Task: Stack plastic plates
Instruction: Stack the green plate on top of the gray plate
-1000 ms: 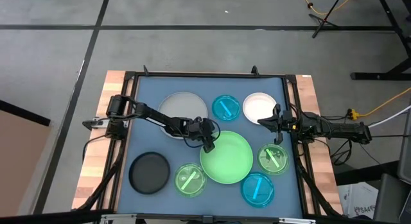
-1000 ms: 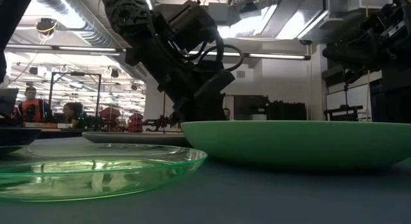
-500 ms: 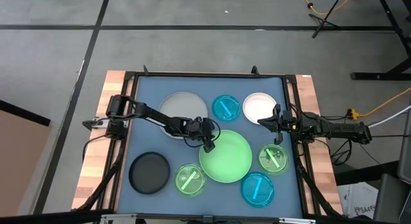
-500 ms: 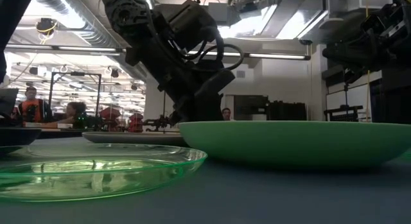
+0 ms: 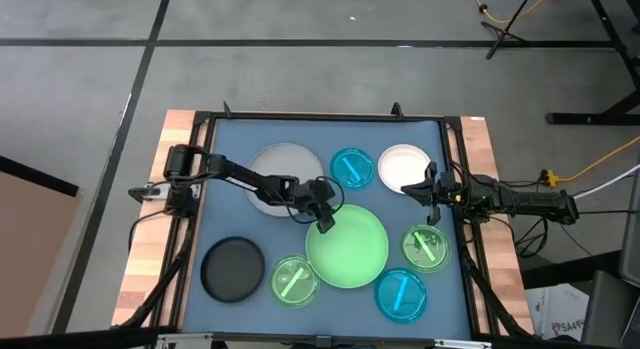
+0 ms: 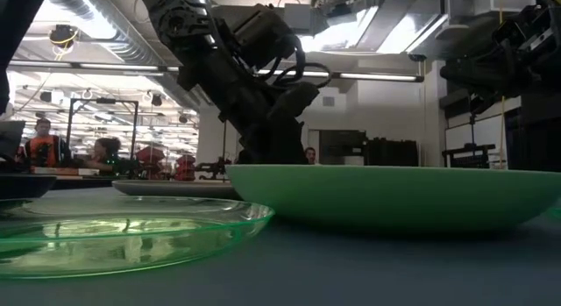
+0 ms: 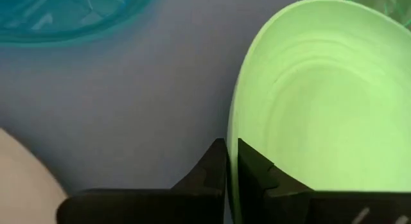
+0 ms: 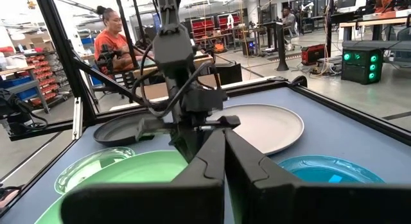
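Eight plates: all lie on the blue desk, none stacked.
Left end effector: closed onto the rim of the large light green plate, one finger on each side of the edge, as the left wrist view shows.
Large light green plate: held at its rim, extending away from the left end effector toward the desk's middle.
Large grey plate: just behind the left end effector, partly under the left arm.
Blue plates: one near the left end effector beside the grey plate; the other beyond the green plate's far side.
Small green plates: one touching the large green plate's edge; the other close below the right end effector.
Black plate: well apart from the left end effector.
Right end effector: fingers closed, empty, over the edge of the small white plate.
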`<state>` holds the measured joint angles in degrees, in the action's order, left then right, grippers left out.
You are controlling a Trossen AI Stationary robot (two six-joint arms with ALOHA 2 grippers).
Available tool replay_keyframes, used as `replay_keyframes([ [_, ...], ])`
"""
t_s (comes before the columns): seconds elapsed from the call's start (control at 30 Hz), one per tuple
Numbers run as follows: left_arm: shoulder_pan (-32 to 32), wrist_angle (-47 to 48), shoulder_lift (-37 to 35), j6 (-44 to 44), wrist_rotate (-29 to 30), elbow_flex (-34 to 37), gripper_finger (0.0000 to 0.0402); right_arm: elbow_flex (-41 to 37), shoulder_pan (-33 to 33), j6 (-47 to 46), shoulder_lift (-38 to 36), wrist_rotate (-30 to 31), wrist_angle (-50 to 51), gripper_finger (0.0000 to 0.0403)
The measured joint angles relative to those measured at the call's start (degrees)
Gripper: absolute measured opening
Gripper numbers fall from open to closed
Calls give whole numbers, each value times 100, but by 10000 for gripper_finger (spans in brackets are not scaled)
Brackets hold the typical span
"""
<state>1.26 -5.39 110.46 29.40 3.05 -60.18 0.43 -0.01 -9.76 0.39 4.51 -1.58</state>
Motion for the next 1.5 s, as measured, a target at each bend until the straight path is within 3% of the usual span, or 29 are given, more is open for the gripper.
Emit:
replay_keyframes([
  [0.37,268,136,-785,-476,9,7,6,0,0,0,1,0,0,0],
  [0.87,1063,1670,-2535,-1211,-406,7,6,0,0,0,1,0,0,0],
  [1.23,2055,3340,-3717,-1367,-365,7,5,0,0,0,-1,2,-2,0],
  [1.5,2947,4145,-4021,-1663,-344,7,5,0,0,0,1,1,-2,0],
])
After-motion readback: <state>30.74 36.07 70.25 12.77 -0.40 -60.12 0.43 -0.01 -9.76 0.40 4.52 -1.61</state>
